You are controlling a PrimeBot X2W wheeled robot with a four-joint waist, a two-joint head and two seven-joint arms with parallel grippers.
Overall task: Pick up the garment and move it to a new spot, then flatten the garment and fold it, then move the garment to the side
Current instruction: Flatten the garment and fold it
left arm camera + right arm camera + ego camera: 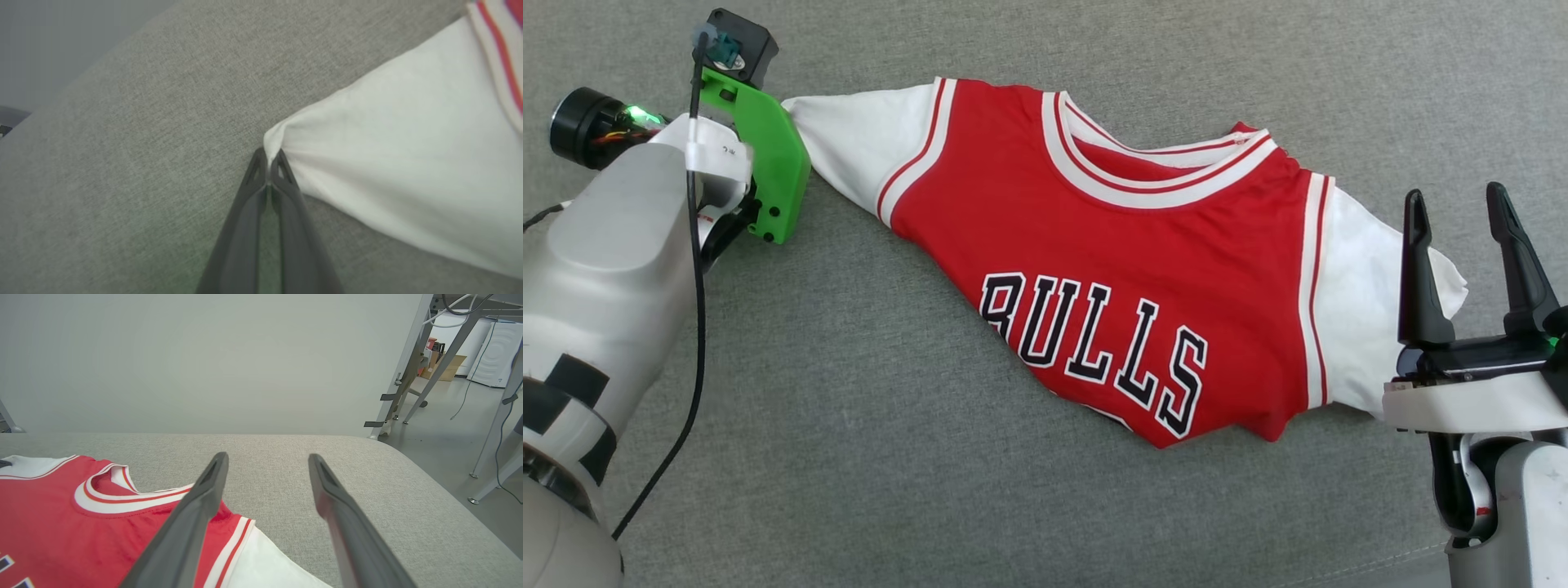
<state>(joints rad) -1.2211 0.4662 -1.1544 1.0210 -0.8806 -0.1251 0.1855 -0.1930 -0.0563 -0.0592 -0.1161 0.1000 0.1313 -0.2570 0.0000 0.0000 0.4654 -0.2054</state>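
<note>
The garment [1111, 269], a red jersey with white short sleeves and black "BULLS" lettering, lies spread across the grey cushioned surface [849, 392]. Its lower part is bunched under. In the left wrist view my left gripper [268, 157] is shut on the tip of the garment's white sleeve [388, 163]. In the head view that arm's green bracket [772, 155] covers the fingers at the sleeve's end. My right gripper [1455, 196] stands open above the other white sleeve [1356, 310], holding nothing. In the right wrist view the right gripper [267, 457] hovers over the garment [61, 522], near its collar and shoulder.
The cushioned surface [367, 490] ends in a rounded edge at the right, with bare floor [457, 428] and metal frame legs [486, 457] beyond it. A pale panel [204, 363] rises behind the surface. A black cable [696, 327] hangs along my left forearm.
</note>
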